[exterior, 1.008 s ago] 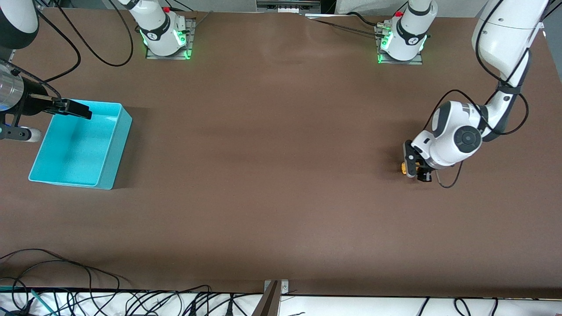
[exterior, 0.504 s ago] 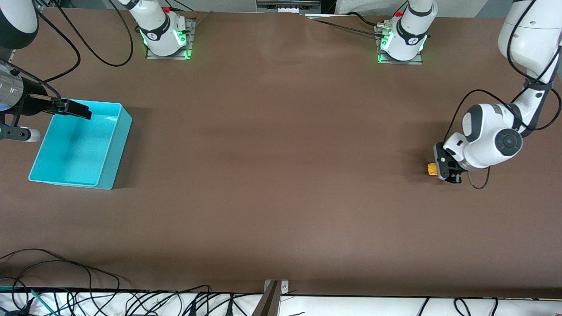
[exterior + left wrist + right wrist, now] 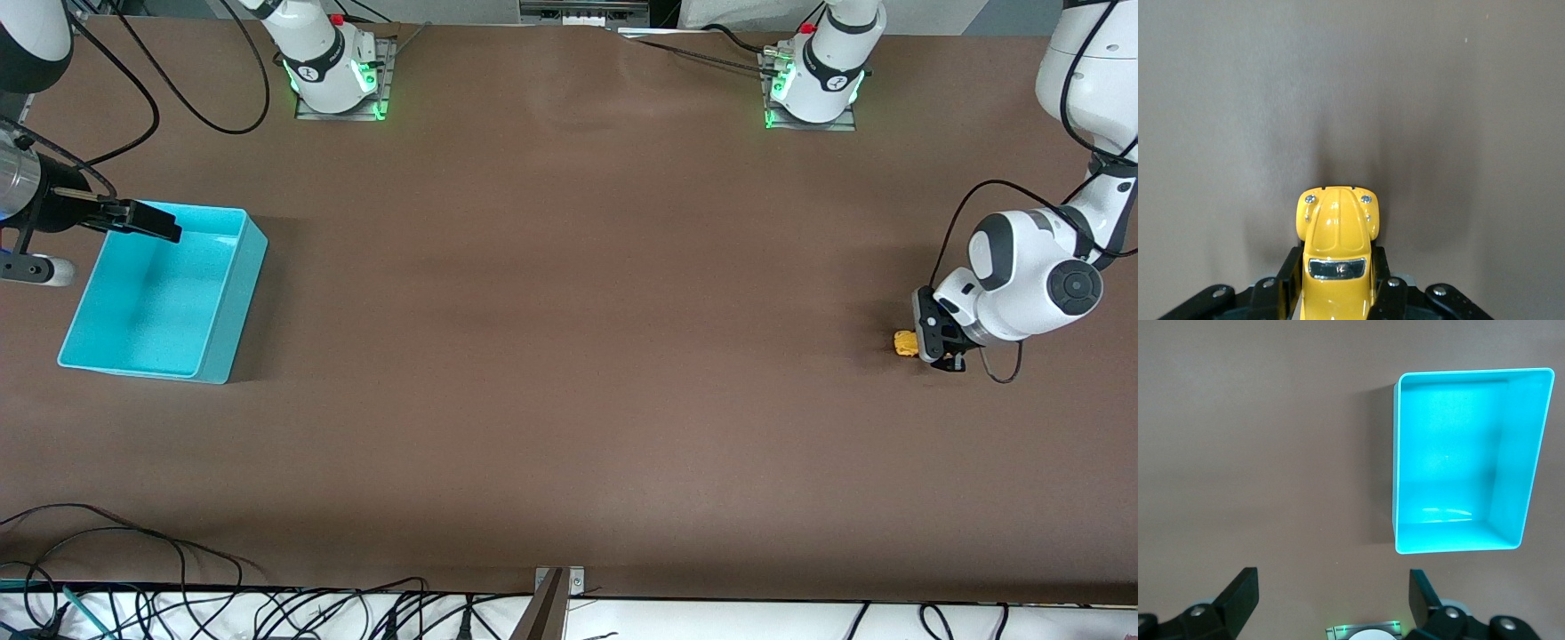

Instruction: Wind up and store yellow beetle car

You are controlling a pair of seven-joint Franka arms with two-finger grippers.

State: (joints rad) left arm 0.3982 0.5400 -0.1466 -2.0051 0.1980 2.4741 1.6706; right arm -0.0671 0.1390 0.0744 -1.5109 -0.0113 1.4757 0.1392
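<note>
Front view: brown table [image 3: 569,356]; left gripper [image 3: 933,347] grips yellow beetle car [image 3: 904,343], right gripper [image 3: 147,222] open

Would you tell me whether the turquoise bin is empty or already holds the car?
Empty: the turquoise bin shows only its bare floor, while the yellow beetle car sits in the left claw.

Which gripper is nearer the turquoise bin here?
Right. The right gripper hangs open over the turquoise bin; the left gripper is at the left arm's end of the table, shut on the yellow beetle car.
</note>
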